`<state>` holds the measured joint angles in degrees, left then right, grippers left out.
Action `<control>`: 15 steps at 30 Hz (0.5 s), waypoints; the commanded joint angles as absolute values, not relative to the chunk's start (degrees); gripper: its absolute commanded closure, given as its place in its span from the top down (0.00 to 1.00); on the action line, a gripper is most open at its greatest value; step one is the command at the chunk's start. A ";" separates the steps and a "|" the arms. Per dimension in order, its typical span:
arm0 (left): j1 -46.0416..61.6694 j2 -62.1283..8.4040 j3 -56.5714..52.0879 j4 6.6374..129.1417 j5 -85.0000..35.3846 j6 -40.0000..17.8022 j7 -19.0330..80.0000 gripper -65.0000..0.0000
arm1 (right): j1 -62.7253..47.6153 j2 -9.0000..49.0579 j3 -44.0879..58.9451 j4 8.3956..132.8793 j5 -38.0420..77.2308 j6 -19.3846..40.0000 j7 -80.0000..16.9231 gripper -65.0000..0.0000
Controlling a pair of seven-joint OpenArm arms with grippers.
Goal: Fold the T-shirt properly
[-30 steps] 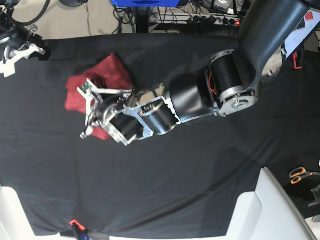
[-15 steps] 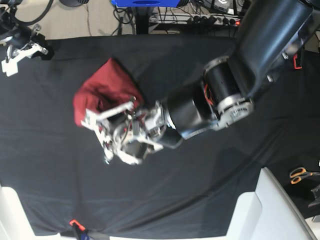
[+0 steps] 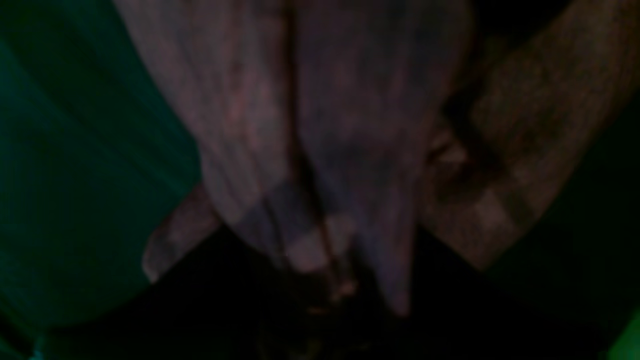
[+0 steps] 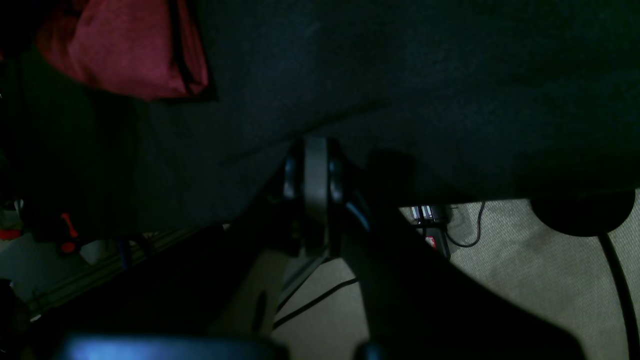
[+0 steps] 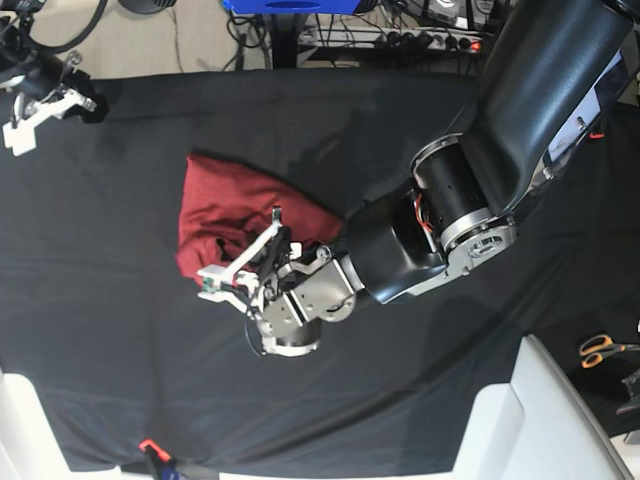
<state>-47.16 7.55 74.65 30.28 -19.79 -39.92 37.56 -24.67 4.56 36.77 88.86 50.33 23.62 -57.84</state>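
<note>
Pinching red cloth, the left gripper (image 5: 240, 275) has its jaws almost pressed together on a bunch of the T-shirt (image 5: 235, 205). In the left wrist view the picture is dark and blurry, but folds of the red cloth fill most of it and run down into the spot where the jaws meet.

From above, the T-shirt is a bunched-up red lump on the black table cover (image 5: 150, 370). It sits in the left half of the tabletop, nearer the far edge than the near one. Its near side is pulled up against the left gripper, and the big black left arm (image 5: 520, 110) reaches in from the far right corner, across the cover, to get there.

Pressed together with nothing between them are the jaws of the right gripper (image 4: 314, 172). It sits at the far left corner of the tabletop, right at the edge of the black cover, well apart from the shirt. In the right wrist view a bit of the red shirt (image 4: 125, 47) shows at the top left, and pale floor (image 4: 525, 260) with cables shows past the table's edge.

Orange-handled scissors (image 5: 600, 349) lie off past the right edge of the tabletop.
</note>
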 commanded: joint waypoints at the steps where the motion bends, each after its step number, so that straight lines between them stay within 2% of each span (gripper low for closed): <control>1: -49.27 7.78 74.33 30.46 -21.05 -40.00 39.60 0.00 | -24.84 5.23 37.23 89.98 51.12 24.04 -57.27 0.00; 7: -51.30 7.69 73.89 23.87 -28.70 -40.00 42.59 0.00 | -24.92 5.32 37.23 89.98 51.12 24.13 -57.27 0.00; 15: -51.12 7.69 59.65 18.95 -30.55 -40.00 42.42 0.00 | -25.10 5.41 37.14 89.98 51.12 24.31 -57.27 0.00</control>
<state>-49.21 7.16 59.86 18.46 -30.06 -39.88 42.72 -24.82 4.60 36.77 88.86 50.33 23.66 -57.84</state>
